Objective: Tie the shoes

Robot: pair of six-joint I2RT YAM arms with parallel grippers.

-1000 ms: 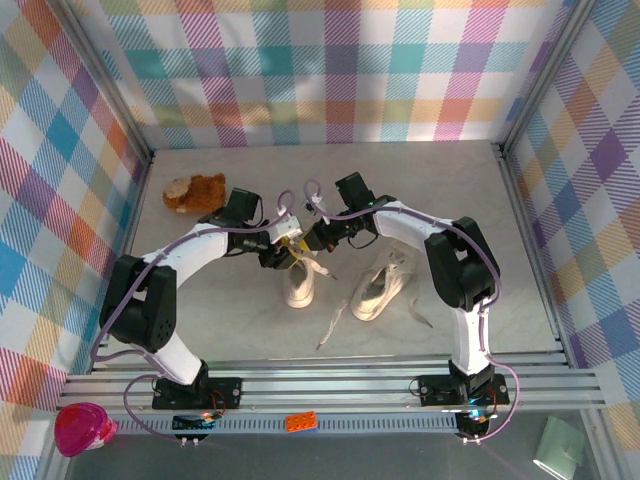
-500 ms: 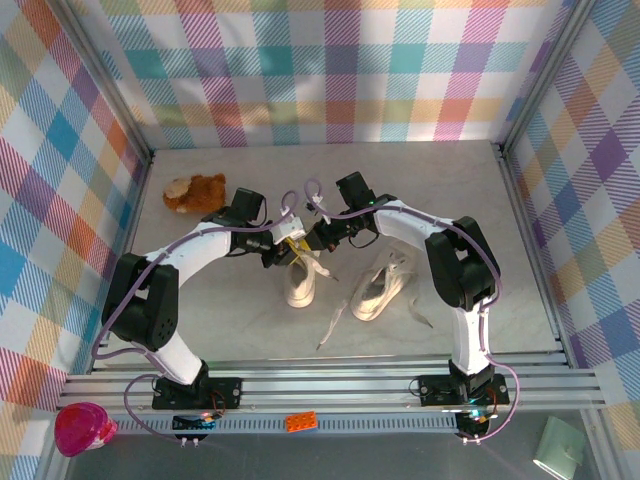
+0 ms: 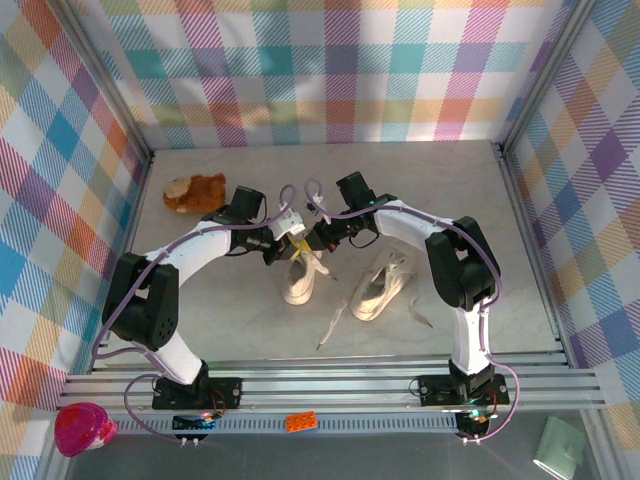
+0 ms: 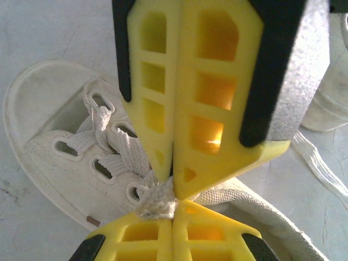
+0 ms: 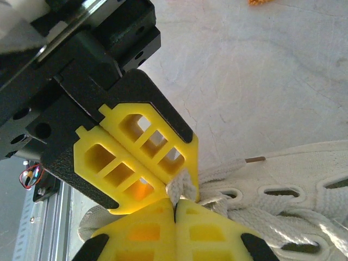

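Shoes (image 3: 298, 284) of cream canvas are seen near the middle of the table (image 3: 450, 200). One lies directly under both grippers, and the second shoe (image 3: 375, 292) is set just beside it on the right arm's side, its laces trailed loose over the tabletop. The left gripper (image 4: 173, 217) is closed tight on a bunched lace (image 4: 156, 205) just above the eyelets (image 4: 103, 168). The right gripper (image 4: 174, 182) is likewise pinched together on the same bunch, so that the two are pressed tip to tip. The canvas is judged light and soft, and likely to be dragged or tipped if the lace is pulled hard, since nothing is seen holding the sole down. The flat woven lace is judged limp and fairly grippy, yet easily slipped out of a narrow pinch. Hold is best taken on the lace itself, close to the bunch, rather than on the upper. No brand or legible writing can be made out; a small brown tab (image 4: 93, 221) at the sole edge is too small to be read. A brown plush toy (image 3: 195, 192) is placed well apart, toward the far left corner.
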